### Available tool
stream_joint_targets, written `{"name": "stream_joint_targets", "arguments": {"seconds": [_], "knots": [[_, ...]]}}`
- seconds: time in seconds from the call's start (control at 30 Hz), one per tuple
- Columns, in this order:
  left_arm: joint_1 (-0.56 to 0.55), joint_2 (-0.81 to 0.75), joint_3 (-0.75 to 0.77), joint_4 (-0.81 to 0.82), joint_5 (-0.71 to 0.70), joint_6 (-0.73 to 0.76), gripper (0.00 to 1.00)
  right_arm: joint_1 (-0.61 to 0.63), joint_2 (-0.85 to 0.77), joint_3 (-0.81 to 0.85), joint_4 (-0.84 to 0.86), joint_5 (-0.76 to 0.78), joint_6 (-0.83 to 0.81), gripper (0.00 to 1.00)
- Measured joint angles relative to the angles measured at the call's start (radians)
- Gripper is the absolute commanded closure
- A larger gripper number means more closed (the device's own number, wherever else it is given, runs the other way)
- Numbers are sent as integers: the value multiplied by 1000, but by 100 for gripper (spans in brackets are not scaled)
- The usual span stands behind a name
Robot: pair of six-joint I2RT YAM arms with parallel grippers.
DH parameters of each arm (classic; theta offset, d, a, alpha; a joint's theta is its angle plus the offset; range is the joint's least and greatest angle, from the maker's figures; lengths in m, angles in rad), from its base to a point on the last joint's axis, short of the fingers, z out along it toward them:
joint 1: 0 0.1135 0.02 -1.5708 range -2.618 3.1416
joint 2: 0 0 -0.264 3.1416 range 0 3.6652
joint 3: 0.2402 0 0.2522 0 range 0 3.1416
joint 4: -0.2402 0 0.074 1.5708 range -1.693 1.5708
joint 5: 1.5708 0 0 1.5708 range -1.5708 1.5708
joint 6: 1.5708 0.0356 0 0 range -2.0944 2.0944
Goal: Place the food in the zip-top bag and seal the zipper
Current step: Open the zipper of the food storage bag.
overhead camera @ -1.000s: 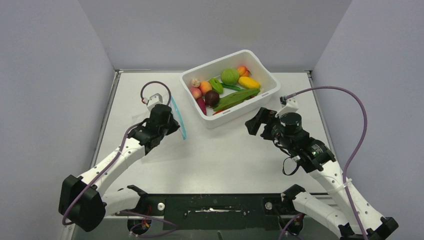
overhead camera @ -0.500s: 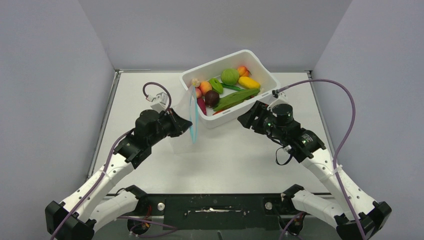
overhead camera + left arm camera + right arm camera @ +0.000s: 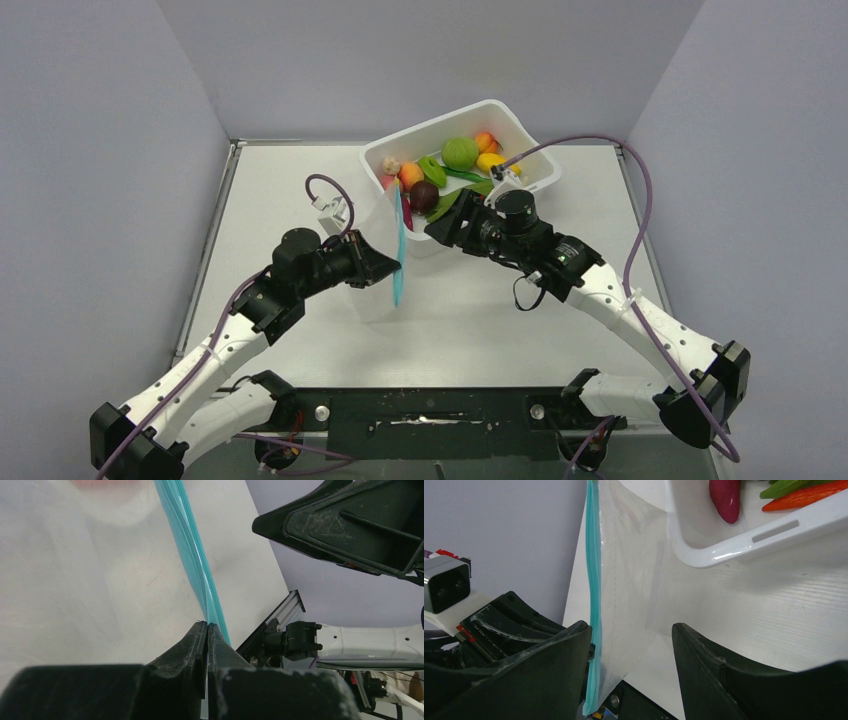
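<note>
My left gripper (image 3: 388, 268) (image 3: 206, 625) is shut on the zip-top bag (image 3: 372, 285) just below its blue zipper (image 3: 400, 245) (image 3: 192, 545) and holds it upright above the table. My right gripper (image 3: 436, 228) (image 3: 630, 627) is open. The bag (image 3: 629, 580) hangs just beyond its fingers. The food lies in the white tub (image 3: 535, 155): a green ball (image 3: 459, 152), a peach (image 3: 411, 175), a dark fruit (image 3: 424, 195) and a garlic bulb. I see no food in the bag.
The tub's near corner (image 3: 724, 550) stands right behind the bag, with a purple-red vegetable (image 3: 725, 497) and an orange one (image 3: 804, 497) inside. Grey walls close the table on three sides. The arm bases sit at the near edge.
</note>
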Motion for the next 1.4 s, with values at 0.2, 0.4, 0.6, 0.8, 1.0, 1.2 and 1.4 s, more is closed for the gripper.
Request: {"name": "stream_joint_targets", "arguments": {"seconds": [0.2,0.4,0.6,0.8,1.0,1.2,1.4], "knots": [[-5,-33,-12,-14,16,2,100,36,126,61,35,-7,1,43],[-6,-77,-18,-15,23,10,100,56,235,115,40,-18,-5,48],[-8,-79,-31,-31,31,17,100,62,278,131,40,-37,-8,49],[-8,-79,-31,-45,30,36,100,62,287,145,32,-46,-8,49],[-8,-79,-31,-50,30,40,100,63,237,149,32,-45,0,48],[-8,-80,-39,-50,31,40,100,89,237,167,18,-55,8,48],[-8,-90,-42,-52,30,47,100,101,291,198,-34,-45,7,58]]}}
